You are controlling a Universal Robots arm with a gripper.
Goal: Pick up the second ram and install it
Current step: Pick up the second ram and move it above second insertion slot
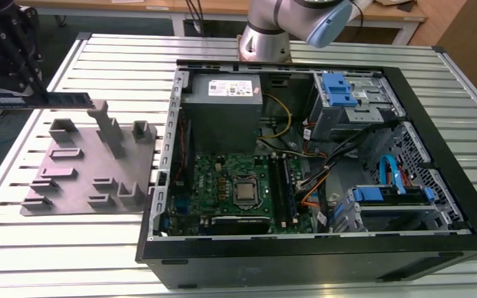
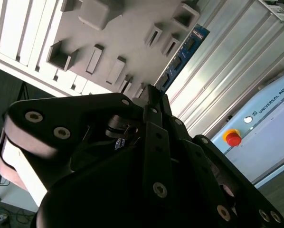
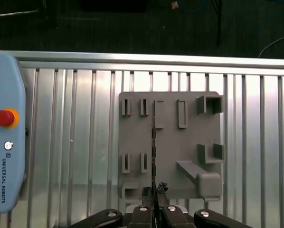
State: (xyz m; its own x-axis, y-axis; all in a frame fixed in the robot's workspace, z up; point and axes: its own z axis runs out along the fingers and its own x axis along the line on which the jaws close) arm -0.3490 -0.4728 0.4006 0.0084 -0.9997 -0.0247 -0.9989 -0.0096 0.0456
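Observation:
The second ram (image 1: pixel 56 100), a thin dark board with a pale label, hangs level in the air at the exterior view's left, above the far edge of the grey moulded tray (image 1: pixel 89 167). My gripper (image 1: pixel 25 90) is shut on it near its middle. In the second wrist view the ram's blue end (image 2: pixel 185 50) sticks out past the fingertips (image 2: pixel 154 95) over the tray (image 2: pixel 123 28). The first wrist view shows the ram edge-on (image 3: pixel 154 152) between the shut fingers (image 3: pixel 146 192), above the tray (image 3: pixel 170 142). The long black sockets (image 1: pixel 286 186) lie beside the processor (image 1: pixel 245 192) on the motherboard.
The open computer case (image 1: pixel 159 186) lies on the slatted metal table (image 1: pixel 122 56), with the power supply (image 1: pixel 222 93), cables and blue drive brackets (image 1: pixel 338 90) inside. The arm's base (image 1: pixel 263 40) stands behind the case. A pendant with a red stop button (image 3: pixel 4 118) lies near the tray.

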